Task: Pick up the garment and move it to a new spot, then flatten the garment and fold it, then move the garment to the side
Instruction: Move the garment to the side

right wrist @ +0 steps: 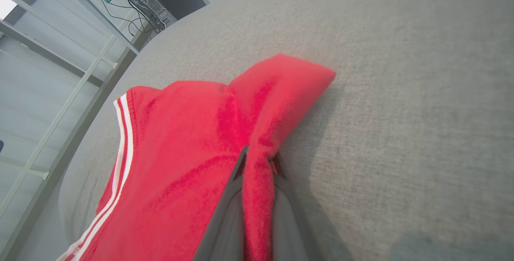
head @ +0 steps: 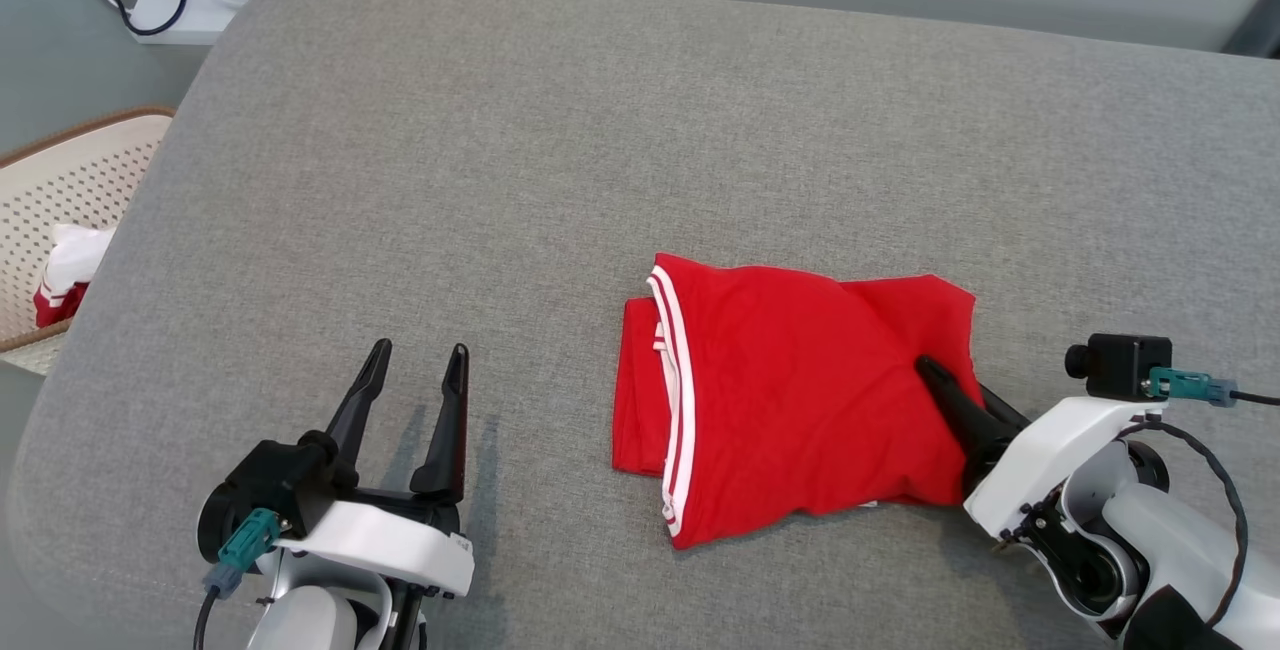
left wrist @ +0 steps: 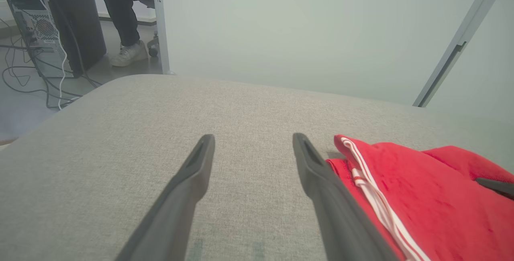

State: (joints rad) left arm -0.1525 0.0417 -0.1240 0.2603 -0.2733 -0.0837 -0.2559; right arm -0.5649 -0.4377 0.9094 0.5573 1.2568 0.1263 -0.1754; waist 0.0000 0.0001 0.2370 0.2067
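Between the two dark fingers of the right pincer (head: pixel 950 385) (right wrist: pixel 259 156) sits a pinched ridge of the folded red garment with white-striped trim (head: pixel 800 380) (right wrist: pixel 180 152). The pincer is clamped on that fold near the garment's right edge; one finger lies on top of the cloth and the other along its edge. From the grip, the garment spreads away to the pincer's left and lies on the grey fabric cushion (head: pixel 600 130). Its white-striped hem is on the side furthest from the right pincer, and a second red layer peeks out beneath that hem.

To the left of the garment, the left pincer (head: pixel 420 350) (left wrist: pixel 253 138) is near the cushion with its fingers spread wide and nothing between them. In the left wrist view, the striped hem (left wrist: pixel 369 180) lies just beside the right-hand finger, though I cannot tell whether they touch. The tip of a finger of the right pincer shows at the far right of the same view, on the red cloth.

Further left of the left pincer, off the cushion's edge, stands a cream perforated basket with a brown rim (head: pixel 60 180), holding a white and red cloth (head: pixel 65 275). Beyond the far edge of the cushion, a white power strip (head: pixel 180 10) lies among dark and white cables. In the left wrist view, a person's leg in dark trousers with a white shoe (left wrist: pixel 128 52) is next to a black computer tower (left wrist: pixel 72 24).
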